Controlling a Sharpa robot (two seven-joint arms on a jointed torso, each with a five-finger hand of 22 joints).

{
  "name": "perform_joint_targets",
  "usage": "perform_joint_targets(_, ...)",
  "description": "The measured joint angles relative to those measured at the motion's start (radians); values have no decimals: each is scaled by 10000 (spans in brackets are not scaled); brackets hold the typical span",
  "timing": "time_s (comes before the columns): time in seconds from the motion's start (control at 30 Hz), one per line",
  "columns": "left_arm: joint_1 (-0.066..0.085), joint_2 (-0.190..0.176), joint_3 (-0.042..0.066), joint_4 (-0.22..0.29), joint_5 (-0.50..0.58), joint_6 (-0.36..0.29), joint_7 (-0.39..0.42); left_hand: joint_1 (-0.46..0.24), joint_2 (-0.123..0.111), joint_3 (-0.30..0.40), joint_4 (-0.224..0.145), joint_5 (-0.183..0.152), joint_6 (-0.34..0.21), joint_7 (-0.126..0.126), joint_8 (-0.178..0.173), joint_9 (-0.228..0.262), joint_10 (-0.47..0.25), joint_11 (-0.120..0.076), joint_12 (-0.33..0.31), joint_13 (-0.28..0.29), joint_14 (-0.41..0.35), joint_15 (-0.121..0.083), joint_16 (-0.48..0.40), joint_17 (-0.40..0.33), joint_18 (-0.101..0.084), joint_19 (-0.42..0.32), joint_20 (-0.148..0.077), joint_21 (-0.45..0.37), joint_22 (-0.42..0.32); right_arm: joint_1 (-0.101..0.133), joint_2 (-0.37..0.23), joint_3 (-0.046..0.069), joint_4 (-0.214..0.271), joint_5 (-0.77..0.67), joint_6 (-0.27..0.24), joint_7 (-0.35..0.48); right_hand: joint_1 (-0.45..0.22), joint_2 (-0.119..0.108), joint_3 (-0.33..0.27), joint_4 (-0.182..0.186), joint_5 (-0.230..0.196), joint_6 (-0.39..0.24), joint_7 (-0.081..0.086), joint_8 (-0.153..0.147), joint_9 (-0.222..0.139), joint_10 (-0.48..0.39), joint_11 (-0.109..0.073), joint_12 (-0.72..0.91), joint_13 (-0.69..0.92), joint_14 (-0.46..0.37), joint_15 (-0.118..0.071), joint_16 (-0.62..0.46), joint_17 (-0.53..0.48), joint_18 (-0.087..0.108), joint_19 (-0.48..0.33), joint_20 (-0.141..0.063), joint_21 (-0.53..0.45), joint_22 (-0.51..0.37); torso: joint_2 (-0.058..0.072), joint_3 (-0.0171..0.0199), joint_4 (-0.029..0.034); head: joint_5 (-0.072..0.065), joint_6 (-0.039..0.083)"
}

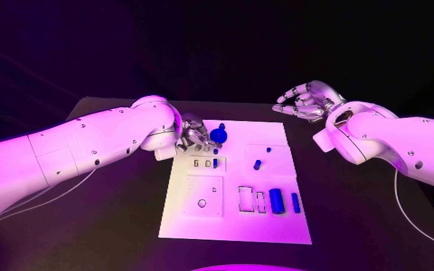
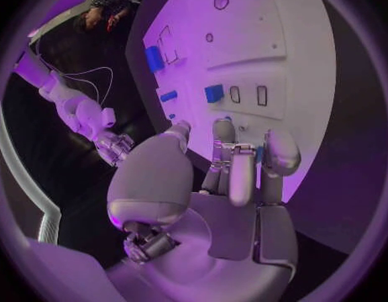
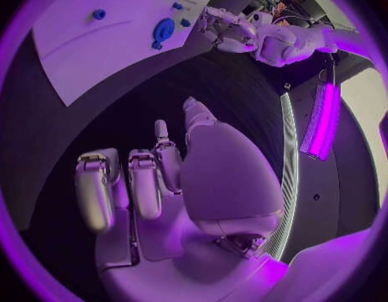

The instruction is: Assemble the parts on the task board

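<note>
Starting at the left of the head view, I have the left hand (image 1: 192, 134) at the upper left corner of the task board (image 1: 237, 224), its fingers curled beside the round blue part (image 1: 218, 135); whether they pinch a part I cannot tell. I judge it sits there to work that corner. Moving right, a small blue peg (image 1: 257, 165) stands mid-board, and two blue bars (image 1: 276, 201) lie lower right, nothing blocking them. At the upper right, the right hand (image 1: 307, 103) hovers off the board, fingers apart and empty, clear of the work
</note>
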Motion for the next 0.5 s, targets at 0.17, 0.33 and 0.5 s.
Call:
perform_joint_targets(0.17,6,177,-81,-181,-65,275,-75,34,34,-39,-14,0,-53,53,-180,-116,-18,18,-7,-6,-3,59,0,0,0,-37,37,0,14,1,17,0,-22,13,17,-5,0,0,0,0,0,-83,10,0,13,0,0,0,0,0,0,0,-1,0,0,0,-47,-1,11,-6,0,-14,-34)
perform_joint_targets(0.33,8,377,-147,-399,-104,471,-126,42,42,-39,-15,0,-53,53,-180,-128,-17,18,-7,77,-4,59,52,-1,1,-37,38,0,84,2,28,0,-39,20,27,-7,0,0,0,0,0,-83,10,0,12,-3,3,-67,-1,0,0,-40,-1,0,0,1,-85,-1,12,-14,0,-16,-69)
perform_joint_targets(0.5,9,501,-201,-558,-124,602,-155,42,42,-39,-15,-1,-53,53,-180,-142,21,56,32,114,-3,59,93,-2,1,-24,51,0,129,3,44,0,-59,27,20,4,0,0,0,0,0,-128,55,0,27,-136,29,-161,-1,0,0,-94,-2,0,0,1,-282,-2,14,-19,-5,-16,-91)
